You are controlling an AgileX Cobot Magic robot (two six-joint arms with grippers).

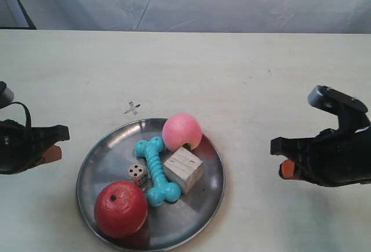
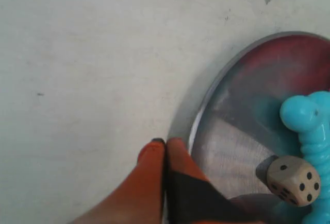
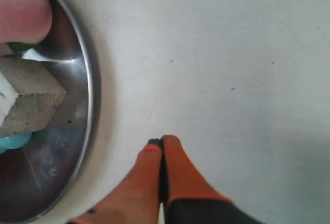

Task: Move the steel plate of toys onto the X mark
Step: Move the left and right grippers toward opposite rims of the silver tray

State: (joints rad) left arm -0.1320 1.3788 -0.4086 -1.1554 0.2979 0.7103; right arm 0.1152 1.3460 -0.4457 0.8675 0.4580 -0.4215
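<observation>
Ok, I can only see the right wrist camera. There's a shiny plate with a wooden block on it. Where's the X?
Observer: The X mark is drawn on the table, uncovered, just outside the rim of the steel plate.
Kid: What toys can't I see?
Observer: A red ball and a small die, both on the plate.
Kid: And the other arm?
Observer: The left fingers are shut and empty, beside the plate's rim.

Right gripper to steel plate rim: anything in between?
Nothing. The right wrist view shows only bare cream table between the shut right gripper and the steel plate rim.
</observation>
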